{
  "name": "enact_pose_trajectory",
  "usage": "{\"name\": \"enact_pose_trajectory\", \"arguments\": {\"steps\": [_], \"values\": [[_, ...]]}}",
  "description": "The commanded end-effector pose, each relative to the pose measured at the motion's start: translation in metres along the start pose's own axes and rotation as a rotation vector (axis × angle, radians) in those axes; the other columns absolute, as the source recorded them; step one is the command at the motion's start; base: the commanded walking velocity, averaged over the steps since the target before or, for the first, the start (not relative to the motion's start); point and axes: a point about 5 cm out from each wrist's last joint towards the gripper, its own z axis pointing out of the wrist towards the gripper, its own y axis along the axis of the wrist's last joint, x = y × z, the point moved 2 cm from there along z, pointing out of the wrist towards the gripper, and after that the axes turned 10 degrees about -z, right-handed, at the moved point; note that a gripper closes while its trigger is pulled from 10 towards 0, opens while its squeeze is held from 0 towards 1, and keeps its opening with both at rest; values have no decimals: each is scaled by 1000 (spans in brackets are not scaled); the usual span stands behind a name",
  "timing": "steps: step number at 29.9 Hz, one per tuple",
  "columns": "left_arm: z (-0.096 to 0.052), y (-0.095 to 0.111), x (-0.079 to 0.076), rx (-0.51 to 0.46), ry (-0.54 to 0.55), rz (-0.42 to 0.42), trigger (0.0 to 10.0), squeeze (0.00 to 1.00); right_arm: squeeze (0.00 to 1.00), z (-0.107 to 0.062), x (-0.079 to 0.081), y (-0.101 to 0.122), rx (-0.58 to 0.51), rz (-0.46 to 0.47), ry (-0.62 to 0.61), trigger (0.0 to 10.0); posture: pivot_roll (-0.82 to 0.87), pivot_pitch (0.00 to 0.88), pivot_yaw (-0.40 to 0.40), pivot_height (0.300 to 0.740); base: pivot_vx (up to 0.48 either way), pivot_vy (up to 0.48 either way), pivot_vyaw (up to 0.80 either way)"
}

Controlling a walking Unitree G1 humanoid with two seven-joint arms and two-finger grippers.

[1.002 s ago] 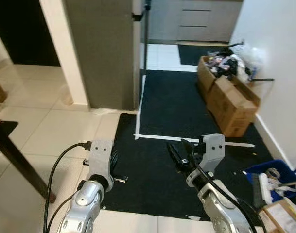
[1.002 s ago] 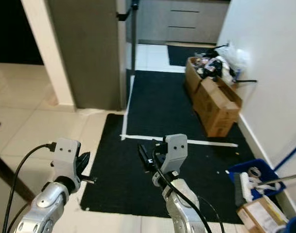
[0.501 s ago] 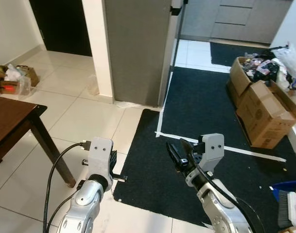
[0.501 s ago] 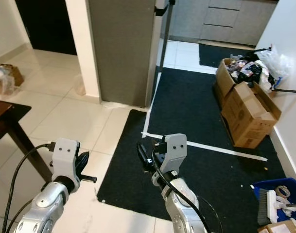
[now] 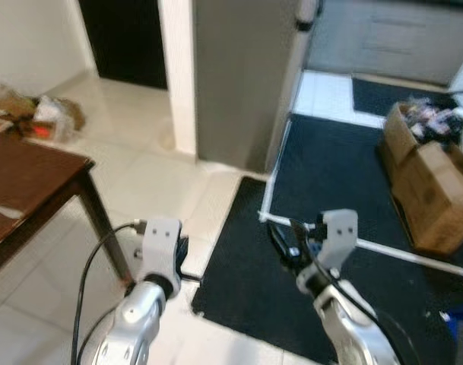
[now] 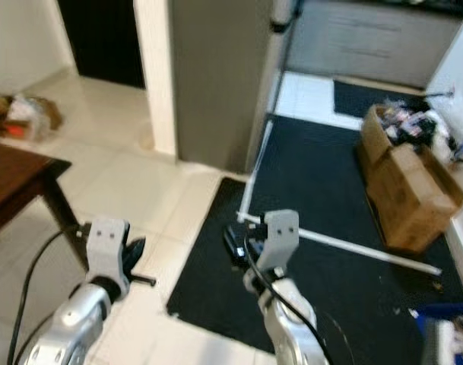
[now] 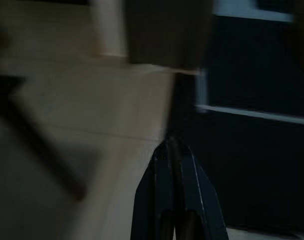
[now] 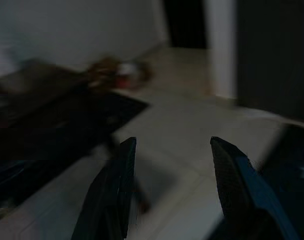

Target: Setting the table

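— Swinging leftward, our head camera is bringing the dark wooden worktop (image 5: 26, 186) further into view than half a second ago, while the cardboard boxes (image 5: 432, 194) are sliding toward the right edge. Are we counting that as things moving?

— No, we are turning; the floor things are lying where they were. Both head views are blurring a little as we go.

— What are we carrying?

— Nothing. We are holding the left gripper (image 7: 174, 150) low in front of us, its two black fingers pressed together, over the pale tiles just beside the edge of the black mat (image 5: 322, 251). We are holding the right gripper (image 8: 171, 187) out over that mat with its fingers spread apart and nothing between them.

— And the worktop itself?

— We are seeing it at our left, one corner and a dark leg (image 5: 106, 228) standing on the tiles (its surface is too blurred for us to tell what is lying on it). Behind it some bags (image 5: 41, 118) are sitting on the floor near the wall.

— Anything ahead?

— A grey cabinet (image 5: 242, 76) beside a white pillar (image 5: 176, 68), and a white tape line (image 5: 383, 247) crossing the mat.
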Motion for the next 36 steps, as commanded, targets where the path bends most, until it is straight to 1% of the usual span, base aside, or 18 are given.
{"name": "enact_pose_trajectory", "arguments": {"steps": [1,27,36], "values": [[-2,-5,-1,15,-2,-3,10000,0,0,-3,-4,-5,18,1,-19,10000,14,84,42,740,0,0,794],[0,-3,-1,13,-6,4,10000,0,0,-2,-4,-5,15,4,-25,10000,16,79,51,740,0,0,794],[1,-3,2,10,9,23,10000,0,0,-2,-4,-6,14,7,-25,10000,18,69,53,740,0,0,794]]}}
